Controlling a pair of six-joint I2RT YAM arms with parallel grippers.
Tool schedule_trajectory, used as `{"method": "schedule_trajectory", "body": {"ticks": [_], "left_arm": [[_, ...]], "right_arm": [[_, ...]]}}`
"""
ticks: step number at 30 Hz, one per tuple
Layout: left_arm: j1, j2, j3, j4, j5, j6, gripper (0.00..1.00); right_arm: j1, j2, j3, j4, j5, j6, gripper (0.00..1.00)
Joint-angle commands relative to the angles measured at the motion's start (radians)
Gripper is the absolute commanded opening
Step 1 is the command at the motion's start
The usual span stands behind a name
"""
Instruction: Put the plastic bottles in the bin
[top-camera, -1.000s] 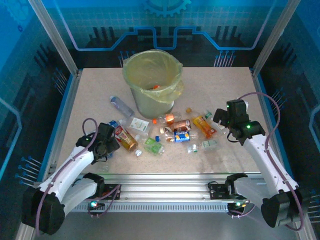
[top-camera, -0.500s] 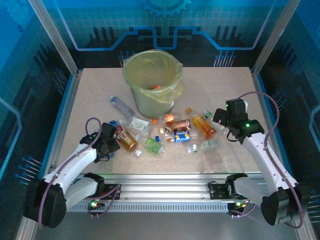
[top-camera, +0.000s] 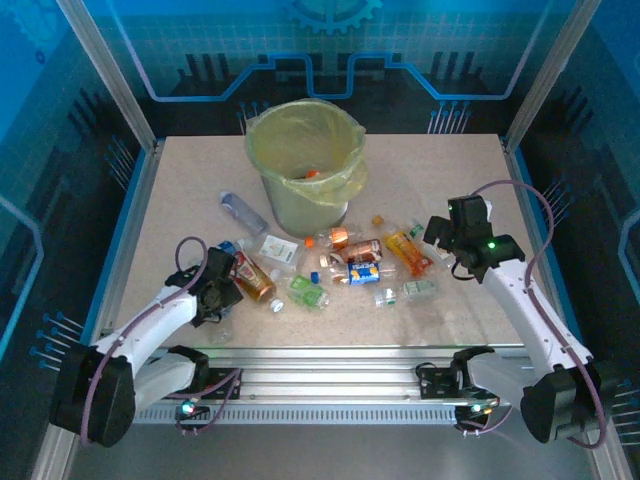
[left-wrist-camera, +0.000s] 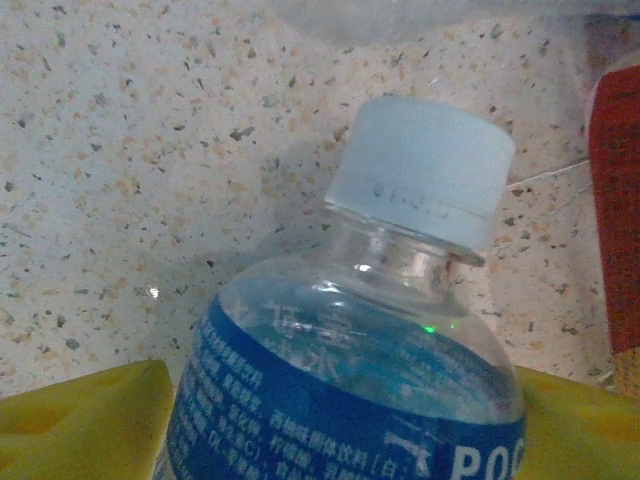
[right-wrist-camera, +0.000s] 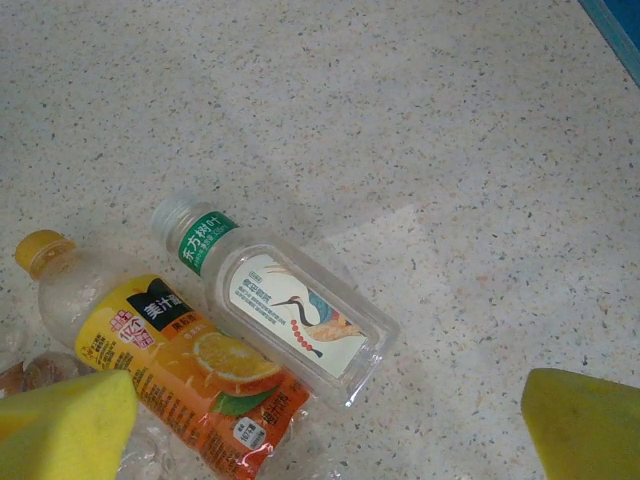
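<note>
Grasping step: your left gripper (top-camera: 222, 288) clamped the blue bottle (left-wrist-camera: 350, 400); next it needed lifting to the bin (top-camera: 305, 165) ahead. Your right gripper (right-wrist-camera: 325, 430) hung open.

I see a table (top-camera: 440, 170) with a pale, speckled stone-look top in the middle of the overhead view. Blue strips (top-camera: 122, 235) run along its left and right edges. Slanted aluminium posts (top-camera: 105, 70) rise at the upper left and upper right. They carry translucent blue panels (top-camera: 200, 50) that wall the table in on three sides. A gear motif (top-camera: 333, 12) and angular lines mark the back panel at top centre. A ribbed aluminium rail (top-camera: 330, 365) crosses the bottom. The light is cool and bluish. In the right wrist view, a softer, paler patch (right-wrist-camera: 380, 225) lies on the tabletop.
</note>
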Motion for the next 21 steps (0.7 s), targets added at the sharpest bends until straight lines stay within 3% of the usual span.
{"method": "schedule_trajectory", "body": {"ticks": [1,11,21], "left_arm": [[-0.002,0.012,-0.021,0.023,0.024,-0.025,0.81],[-0.002,-0.006,-0.019,0.026,0.05,-0.044,0.58],[-0.003,-0.149,0.035,-0.065,0.083,-0.066,0.49]], "right_arm": [[0.015,0.001,0.018,-0.007,0.013,-0.005,1.0],[0.018,-0.005,0.016,-0.011,0.018,-0.005,1.0],[0.02,-0.016,0.019,-0.011,0.018,-0.008,1.0]]}}
